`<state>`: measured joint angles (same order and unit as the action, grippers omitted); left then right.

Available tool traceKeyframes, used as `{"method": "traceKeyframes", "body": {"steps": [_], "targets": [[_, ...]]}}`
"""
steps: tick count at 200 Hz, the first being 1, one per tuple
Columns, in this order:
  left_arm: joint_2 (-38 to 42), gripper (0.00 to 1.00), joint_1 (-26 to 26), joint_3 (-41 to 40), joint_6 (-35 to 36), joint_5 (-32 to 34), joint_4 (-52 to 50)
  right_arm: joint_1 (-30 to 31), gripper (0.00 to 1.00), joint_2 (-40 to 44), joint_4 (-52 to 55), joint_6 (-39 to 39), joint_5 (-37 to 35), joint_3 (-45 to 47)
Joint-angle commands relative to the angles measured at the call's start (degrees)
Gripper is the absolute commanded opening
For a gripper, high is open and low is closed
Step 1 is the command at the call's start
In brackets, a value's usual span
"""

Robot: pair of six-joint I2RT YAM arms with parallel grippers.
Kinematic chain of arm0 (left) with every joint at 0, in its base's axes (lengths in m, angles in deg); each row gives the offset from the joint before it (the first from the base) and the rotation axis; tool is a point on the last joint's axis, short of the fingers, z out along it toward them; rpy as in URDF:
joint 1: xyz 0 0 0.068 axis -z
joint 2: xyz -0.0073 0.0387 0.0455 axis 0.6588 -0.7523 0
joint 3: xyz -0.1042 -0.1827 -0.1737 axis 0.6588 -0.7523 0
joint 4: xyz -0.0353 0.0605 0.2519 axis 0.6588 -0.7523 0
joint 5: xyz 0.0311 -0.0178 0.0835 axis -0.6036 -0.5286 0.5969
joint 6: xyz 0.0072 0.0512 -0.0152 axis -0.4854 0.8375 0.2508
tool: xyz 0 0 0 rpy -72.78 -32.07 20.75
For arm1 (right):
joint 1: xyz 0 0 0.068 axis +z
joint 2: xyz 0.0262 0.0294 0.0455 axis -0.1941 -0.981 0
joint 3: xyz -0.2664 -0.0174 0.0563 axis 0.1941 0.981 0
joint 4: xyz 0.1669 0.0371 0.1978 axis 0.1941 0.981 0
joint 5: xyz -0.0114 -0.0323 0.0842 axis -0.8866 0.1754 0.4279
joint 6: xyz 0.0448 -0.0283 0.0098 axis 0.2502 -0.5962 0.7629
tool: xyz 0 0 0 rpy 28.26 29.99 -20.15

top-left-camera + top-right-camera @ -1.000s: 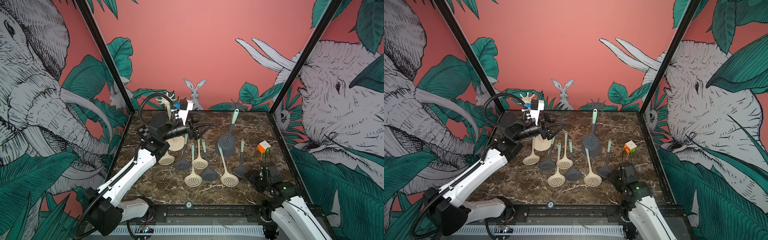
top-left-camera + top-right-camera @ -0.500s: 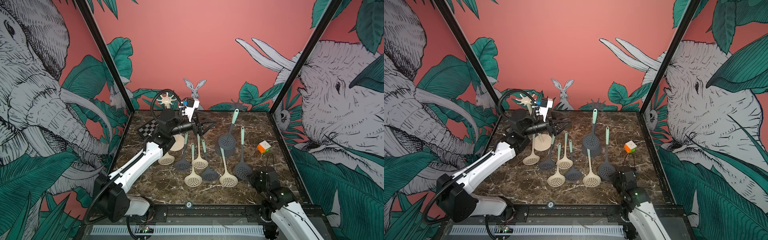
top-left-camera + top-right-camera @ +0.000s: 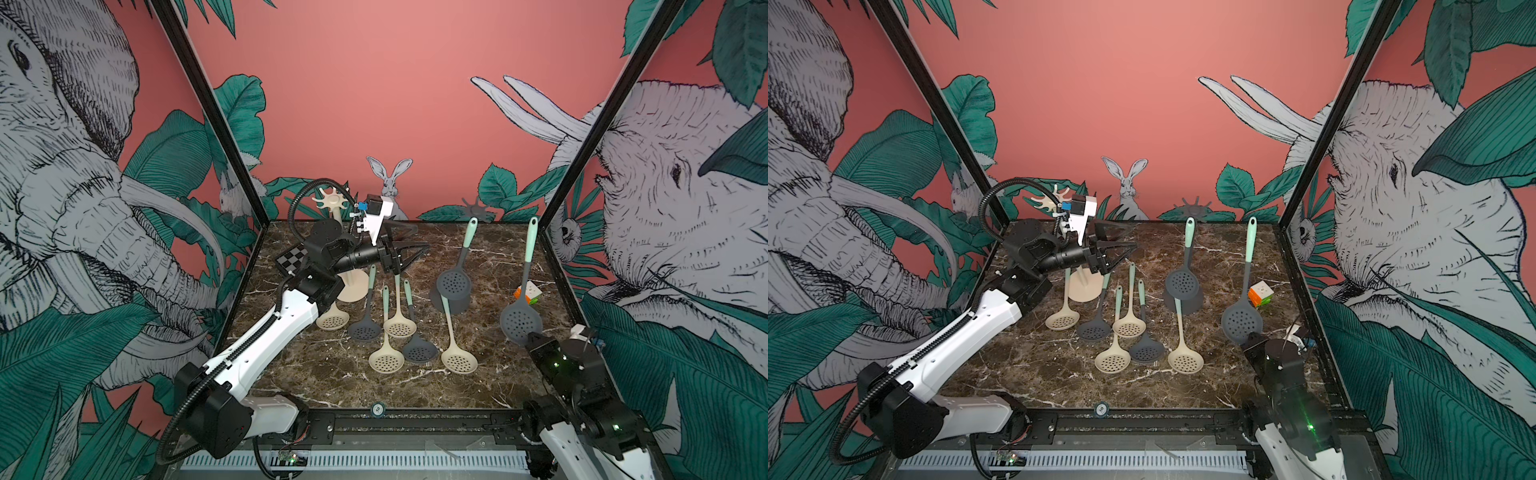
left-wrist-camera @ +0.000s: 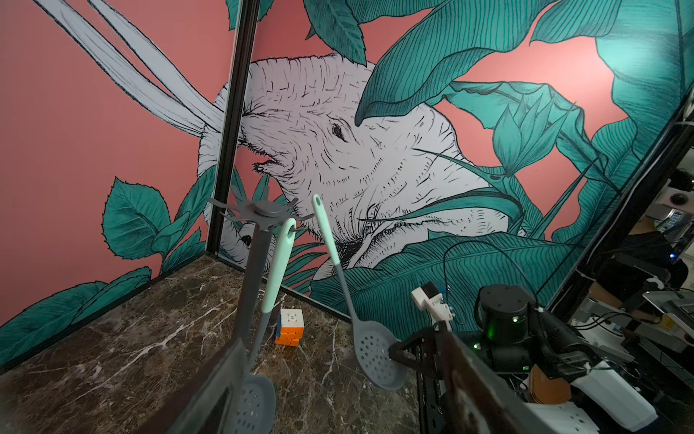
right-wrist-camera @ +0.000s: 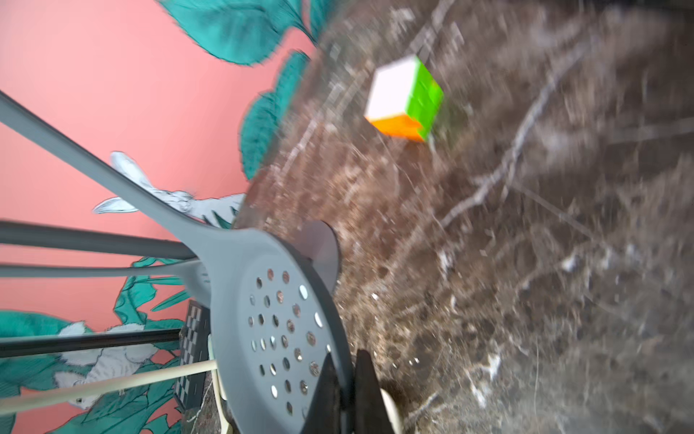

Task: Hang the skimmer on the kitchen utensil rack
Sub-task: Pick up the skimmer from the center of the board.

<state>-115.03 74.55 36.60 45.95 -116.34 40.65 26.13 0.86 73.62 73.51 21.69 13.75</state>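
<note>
The left arm rises from the lower left of both top views, its white forearm slanting up to frame centre. The wrist lies level and the left gripper (image 3: 419, 237) points toward frame right, its jaws spread wide and holding nothing. The right arm sits folded low in the lower right corner. The right gripper (image 5: 343, 360) is pinched tight on the rim of the dark skimmer (image 5: 278, 319).

A colourful puzzle cube (image 3: 527, 294) and a small checkerboard (image 3: 293, 260) sit well apart on the dark marble tabletop (image 3: 324, 382).
</note>
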Motion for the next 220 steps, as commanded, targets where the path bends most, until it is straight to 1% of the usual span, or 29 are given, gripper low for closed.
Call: {"method": "traceKeyframes", "body": {"steps": [1, 15, 23, 44, 62, 84, 103, 119, 143, 155, 192, 220], "targets": [[1.4, 0.83, 0.2, 2.7, 0.3, -0.5, -0.4, 0.0, 0.00, -2.2, -7.6, -10.5, -1.1, -6.8], [1.4, 0.81, 0.2, 3.5, 0.0, 0.1, 0.1, 0.0, 0.00, -5.8, -11.8, -14.6, 3.8, -10.4], [1.4, 0.80, 0.3, 3.8, -0.1, 0.7, 0.4, -0.1, 0.00, -8.7, -13.5, -16.2, 7.7, -12.7], [1.3, 0.78, 0.2, 4.6, -0.2, 1.8, 1.2, 0.1, 0.00, -15.9, -17.0, -17.1, 16.4, -17.8], [0.6, 0.76, 0.2, 5.5, -0.9, 2.5, 2.0, 0.5, 0.00, -18.8, -19.9, -17.5, 19.3, -20.3], [-0.2, 0.74, 0.2, 6.4, -2.5, 2.7, 3.5, 1.2, 0.00, -21.9, -19.3, -18.5, 21.0, -23.1], [-1.0, 0.73, 0.2, 7.2, -3.9, 2.5, 4.9, 2.7, 0.00, -24.6, -20.5, -17.2, 23.8, -23.4], [-2.2, 0.73, 0.3, 8.0, -4.6, 2.5, 5.7, 5.9, 0.00, -26.5, -22.5, -16.6, 24.2, -22.6], [-4.0, 0.73, 0.7, 9.5, -4.2, 3.4, 5.4, 13.5, 0.00, -30.3, -23.8, -17.8, 20.7, -22.8], [-4.7, 0.73, 1.0, 9.8, -4.4, 3.5, 6.1, 15.8, 0.00, -31.3, -25.5, -17.6, 19.4, -22.1], [-5.5, 0.68, 1.5, 9.0, -5.7, 3.5, 7.9, 16.7, 0.00, -32.8, -30.1, -15.6, 19.9, -19.7], [-5.7, 0.63, 1.5, 8.6, -5.8, 3.8, 8.4, 17.4, 0.00, -34.3, -31.8, -15.0, 20.9, -19.3]]}}
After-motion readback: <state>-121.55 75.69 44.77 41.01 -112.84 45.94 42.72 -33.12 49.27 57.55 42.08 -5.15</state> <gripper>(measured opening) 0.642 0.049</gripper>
